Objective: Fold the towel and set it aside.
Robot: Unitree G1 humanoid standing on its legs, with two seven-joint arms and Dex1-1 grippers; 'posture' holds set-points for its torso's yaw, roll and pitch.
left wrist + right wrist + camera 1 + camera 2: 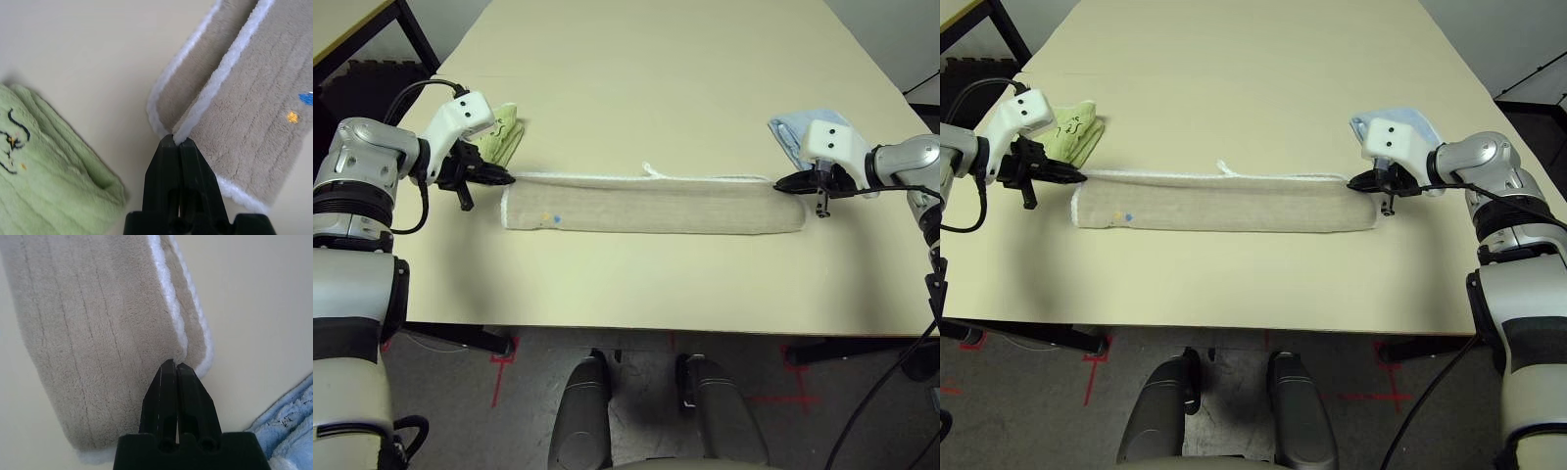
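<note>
We see the towel [651, 207] lying flat on the table [646, 78], folded lengthwise into a long narrow strip that runs from side to side in front of us. Its white corded edge lies along the far side, with a small white loop [651, 170] sticking out near the middle, and a little blue and yellow mark [299, 105] sits near its left end.

Our left gripper [499, 178] is at the far left corner of the strip. Its two black fingers [168, 171] are pressed together, with the tips meeting the white edging where the upper layer's corner lies; whether any cloth is actually caught between them we cannot tell.

Our right gripper [785, 183] is at the far right corner. Its fingers [168, 401] are likewise pressed together, tips against the white edge of the fold there.

A folded green towel [497, 137] rests just behind the left gripper, and a folded light blue towel [788, 132] lies just behind the right one.
</note>
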